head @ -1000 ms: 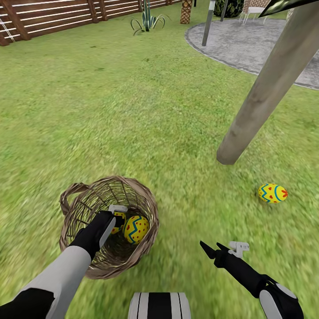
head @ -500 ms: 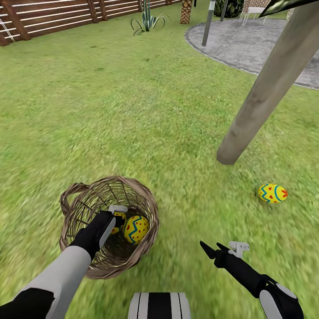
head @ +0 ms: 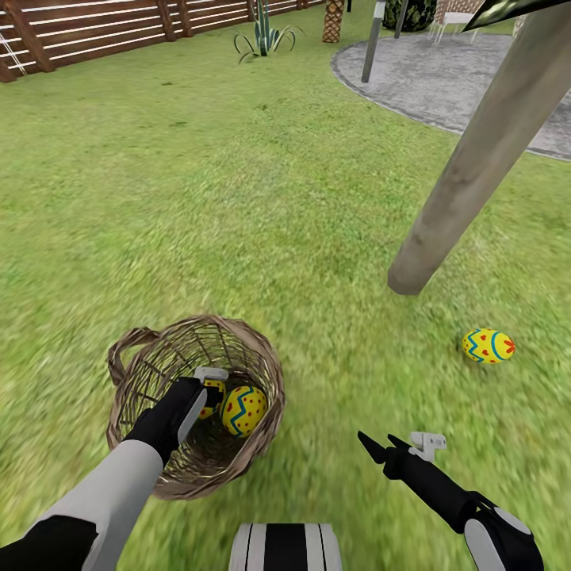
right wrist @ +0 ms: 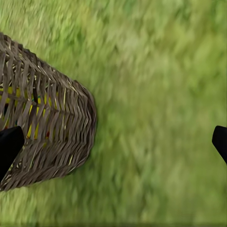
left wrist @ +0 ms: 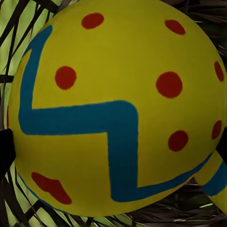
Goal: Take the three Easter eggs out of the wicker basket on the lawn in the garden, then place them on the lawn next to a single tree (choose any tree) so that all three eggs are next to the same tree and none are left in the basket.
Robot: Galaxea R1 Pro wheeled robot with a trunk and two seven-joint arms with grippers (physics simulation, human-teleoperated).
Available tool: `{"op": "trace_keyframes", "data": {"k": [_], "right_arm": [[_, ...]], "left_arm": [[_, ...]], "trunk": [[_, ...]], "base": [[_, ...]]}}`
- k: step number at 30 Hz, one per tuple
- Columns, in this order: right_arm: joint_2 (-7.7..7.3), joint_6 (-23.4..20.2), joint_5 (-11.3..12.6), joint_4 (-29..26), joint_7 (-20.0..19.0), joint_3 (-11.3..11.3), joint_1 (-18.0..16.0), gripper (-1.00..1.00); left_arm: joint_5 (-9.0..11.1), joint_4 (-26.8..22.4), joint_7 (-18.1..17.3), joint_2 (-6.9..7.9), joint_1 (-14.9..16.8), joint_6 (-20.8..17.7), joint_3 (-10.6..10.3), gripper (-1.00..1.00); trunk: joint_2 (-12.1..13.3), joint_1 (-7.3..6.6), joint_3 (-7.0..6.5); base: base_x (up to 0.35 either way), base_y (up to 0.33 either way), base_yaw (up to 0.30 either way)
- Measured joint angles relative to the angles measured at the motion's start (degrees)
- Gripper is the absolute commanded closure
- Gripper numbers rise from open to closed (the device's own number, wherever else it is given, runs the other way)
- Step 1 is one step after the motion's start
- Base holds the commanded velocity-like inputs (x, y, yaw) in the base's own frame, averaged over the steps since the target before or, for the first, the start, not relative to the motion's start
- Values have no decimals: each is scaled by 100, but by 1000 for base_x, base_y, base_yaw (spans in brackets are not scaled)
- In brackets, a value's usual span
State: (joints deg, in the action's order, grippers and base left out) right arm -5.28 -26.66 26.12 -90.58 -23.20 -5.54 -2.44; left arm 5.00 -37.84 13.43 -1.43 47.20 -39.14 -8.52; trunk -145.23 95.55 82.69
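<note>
The left end effector (head: 208, 390) is reaching down into the wicker basket (head: 262, 361), which is standing upright on the lawn (head: 198, 198) just in front of the robot's base. Two Easter eggs are lying in the basket: one egg (head: 243, 410) is showing clearly beside the left end effector, and a second egg (head: 211, 399) is showing partly at the fingertips, half covered by them. In the left wrist view a yellow egg (left wrist: 113, 104) with a blue zigzag and red dots is sitting very close to the camera, with dark fingertips (left wrist: 5, 147) appearing at either side of it; whether they are pressing on the shell or merely flanking it cannot be told. A second egg (left wrist: 215, 182) is peeking in at the edge of that view. The third egg (head: 488, 346) is lying on the grass well apart from the basket and near the foot of the pale tree trunk (head: 476, 159). The right end effector (head: 385, 444) is hovering over bare grass to the right of the basket, its fingers spread wide and gripping nothing; in the right wrist view its fingertips (right wrist: 9, 146) are framing the outer wall of the basket (right wrist: 52, 132) and open lawn. A brown slatted fence (head: 95, 28) and a grey paved patio (head: 444, 79) are bordering the far lawn.
</note>
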Motion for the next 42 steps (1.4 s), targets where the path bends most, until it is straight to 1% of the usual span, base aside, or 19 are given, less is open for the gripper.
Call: {"op": "trace_keyframes", "data": {"k": [1,3,16,18,22,24,26,29,31,36,42], "right_arm": [[0,-1,0,0,0,2,0,-100],[0,-3,0,0,0,3,0,-100],[0,-2,2,0,0,4,0,-100],[0,-2,2,0,0,1,0,-100],[0,-1,-1,0,0,0,0,-100],[0,-3,1,0,0,0,0,-100],[-1,1,0,0,0,0,0,-100],[0,3,2,0,0,0,0,-100],[0,5,4,0,0,0,0,-100],[0,5,8,0,0,0,0,-100],[-2,12,8,0,0,0,0,-100]], "left_arm": [[0,0,0,0,0,0,0,100],[35,2,-13,1,-2,-6,5,100],[36,21,-50,0,-2,-74,-4,100],[64,35,-54,-1,-2,-72,-3,100],[62,61,-54,-1,-2,-74,3,100],[63,66,-54,-1,-2,-78,3,100],[65,71,-55,-1,-2,-79,1,100],[88,73,-59,-1,-2,-78,3,100],[80,73,-59,-1,-2,-79,4,100],[80,67,-56,-1,-2,-79,-2,100],[53,62,-55,-1,-2,-106,-4,100]], "trunk": [[0,0,0],[3,-5,-43],[3,-5,-44],[5,-10,-88],[6,-10,-88],[8,-15,-132],[8,-15,-133],[12,-23,-198],[12,-23,-199],[19,-36,-309],[19,-35,-310]], "base": [[0,0,0],[0,0,0],[0,0,0],[0,0,0],[0,0,0],[0,0,0],[0,0,0],[0,0,0],[0,0,0],[0,0,0],[-10,0,0]]}}
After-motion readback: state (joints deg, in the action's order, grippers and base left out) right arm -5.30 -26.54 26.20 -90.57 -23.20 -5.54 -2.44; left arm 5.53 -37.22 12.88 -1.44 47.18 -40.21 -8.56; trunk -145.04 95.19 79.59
